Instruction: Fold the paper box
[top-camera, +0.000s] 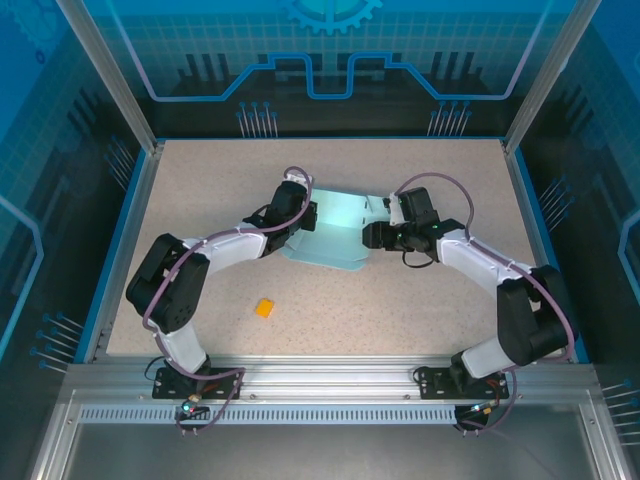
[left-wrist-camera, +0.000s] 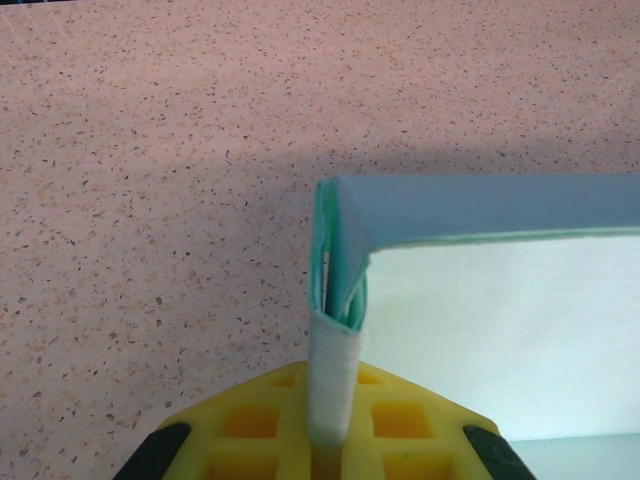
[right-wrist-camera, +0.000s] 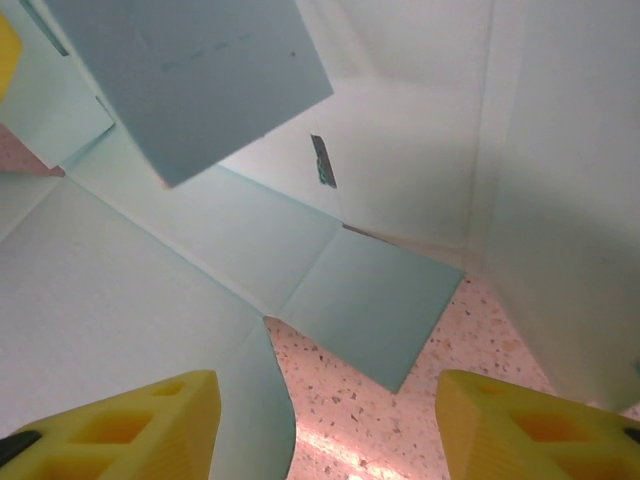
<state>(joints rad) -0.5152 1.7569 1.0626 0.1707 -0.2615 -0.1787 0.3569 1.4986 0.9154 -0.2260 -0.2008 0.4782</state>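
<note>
The paper box is pale light-blue card, partly folded up, lying mid-table between the two arms. At its left edge my left gripper is shut on a folded wall. In the left wrist view that gripper pinches several layers of the card's edge between its yellow fingers. My right gripper is at the box's right side. It stands open, with flaps of the box in front of it. Card and bare table show between its fingers.
A tiny orange block lies on the speckled table in front of the left arm. Blue walls and metal posts ring the table. Open room lies at the near and far sides of the box.
</note>
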